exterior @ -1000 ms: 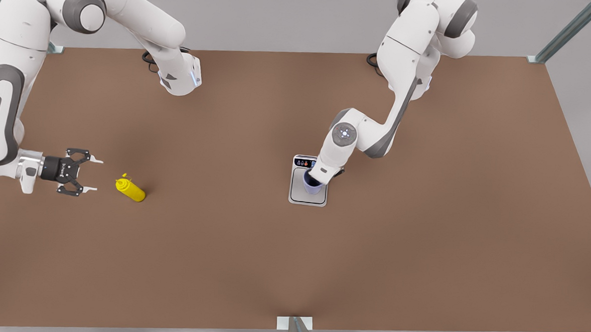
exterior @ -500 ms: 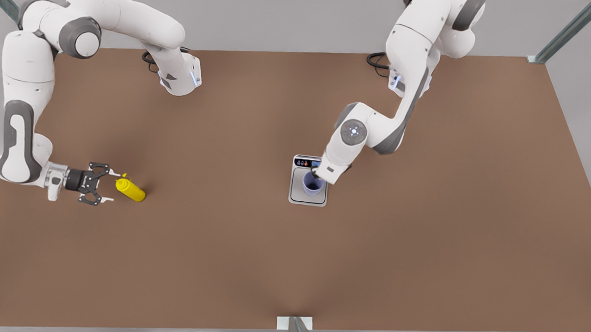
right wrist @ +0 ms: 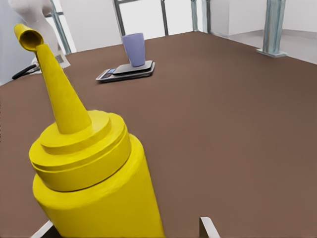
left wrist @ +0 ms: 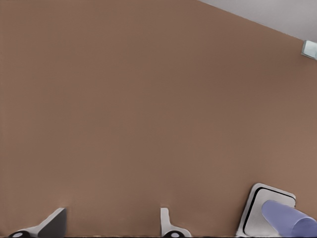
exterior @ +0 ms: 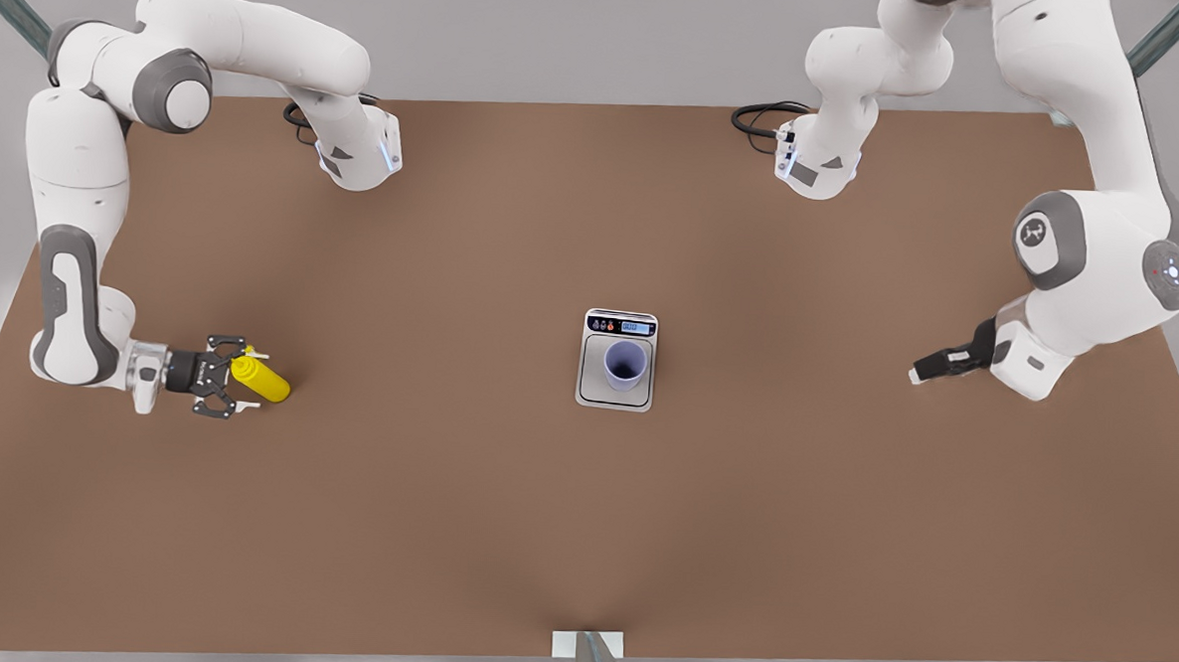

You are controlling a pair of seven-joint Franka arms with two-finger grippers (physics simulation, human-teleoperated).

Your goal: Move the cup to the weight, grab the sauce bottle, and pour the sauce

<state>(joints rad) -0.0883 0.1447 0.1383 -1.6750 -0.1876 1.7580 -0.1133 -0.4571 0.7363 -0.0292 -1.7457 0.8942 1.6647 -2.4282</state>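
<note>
Weight (exterior: 614, 397) is the biggest of the task's things, a flat silver-grey scale lying on the brown worktop (exterior: 442, 514) well away from both my grippers, roughly midway between them. It has a dark button strip and a small blue display at its far end. From my left wrist it is cut off at the frame edge (left wrist: 257, 213).

Next in size, the sauce bottle (exterior: 264, 381) stands upright between the fingers of my right gripper (exterior: 249, 381). It is bright yellow, a ribbed shoulder narrowing to a pointed nozzle. From that wrist the bottle (right wrist: 94, 188) hides most of the gripper, so I see just two fingertips, one standing clear of the bottle's side. The fingers are apart, not clamped.

The cup (exterior: 625, 364) stands upright on the weight's plate, plain lavender-blue, tapered, darker inside. It is far ahead of my right gripper (right wrist: 134, 48).

My left gripper (exterior: 914, 377) waits high above the worktop, well off to the side of the weight, holding nothing. Its fingertips (left wrist: 54, 223) are spread wide, with only their ends visible from the wrist.
</note>
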